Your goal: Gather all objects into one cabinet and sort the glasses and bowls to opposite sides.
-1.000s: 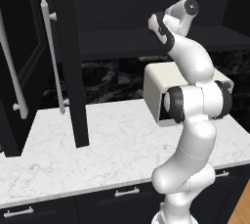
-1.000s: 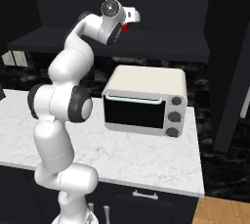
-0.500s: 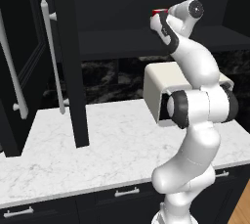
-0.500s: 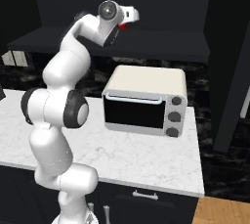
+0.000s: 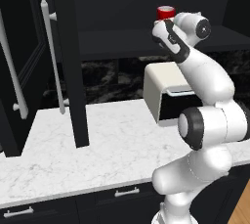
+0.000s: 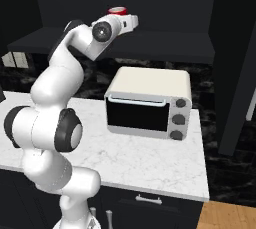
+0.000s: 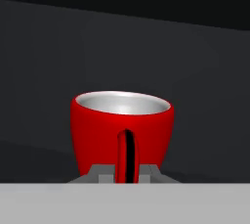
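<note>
A bright red cup with a pale inside stands upright in front of the hand camera, its handle facing me. My gripper is shut on that handle, one fingertip on each side. From the base cameras the red cup is held high at the black upper cabinet, just above its dark shelf, with the gripper right beside it. The cabinet's tall black door with a long pale bar handle hangs open to the left.
A cream toaster oven with a dark glass front sits on the white marble counter under the shelf. Another dark door with a pale handle stands at far left. Black drawers run below the counter.
The wrist has turned and the arm has bent lower. The red cup, earlier tucked beside the hand, now sits upright above it at shelf height. The gripper stays shut.
</note>
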